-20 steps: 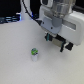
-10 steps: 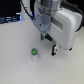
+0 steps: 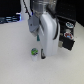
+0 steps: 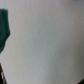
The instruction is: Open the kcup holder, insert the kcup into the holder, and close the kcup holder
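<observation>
Where the end effector [image 3: 43,54] hangs (grip unreadable), the kcup [image 3: 34,51] stands just beside it.

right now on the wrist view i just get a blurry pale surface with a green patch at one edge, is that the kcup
observer: likely not, it looks more like part of the gripper. In the exterior view the kcup stands on the table, green top up.
operator: where is it from the gripper
observer: close beside the gripper, on the exterior view's left. I cannot tell whether the jaws are open.
operator: and the holder
observer: the kcup holder sits farther back on the exterior view's right, apart from the kcup.
</observation>
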Available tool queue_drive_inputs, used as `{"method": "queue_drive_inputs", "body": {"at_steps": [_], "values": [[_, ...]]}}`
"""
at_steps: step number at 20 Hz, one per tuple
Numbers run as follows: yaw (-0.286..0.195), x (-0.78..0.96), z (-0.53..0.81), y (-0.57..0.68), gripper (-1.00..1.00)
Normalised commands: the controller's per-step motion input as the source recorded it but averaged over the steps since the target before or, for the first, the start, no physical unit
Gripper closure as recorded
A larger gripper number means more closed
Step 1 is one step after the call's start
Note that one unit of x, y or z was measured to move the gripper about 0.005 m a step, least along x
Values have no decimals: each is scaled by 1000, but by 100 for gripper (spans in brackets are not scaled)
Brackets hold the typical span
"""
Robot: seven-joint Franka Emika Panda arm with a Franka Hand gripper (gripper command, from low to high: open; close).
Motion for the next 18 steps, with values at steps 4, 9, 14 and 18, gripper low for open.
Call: {"method": "queue_drive_inputs", "body": {"at_steps": [4,9,14,18], "values": [[-293,-149,-297,-432,-100],[-231,-47,-285,-299,-100],[-124,12,-191,-30,-100],[-2,-52,-29,138,-100]]}}
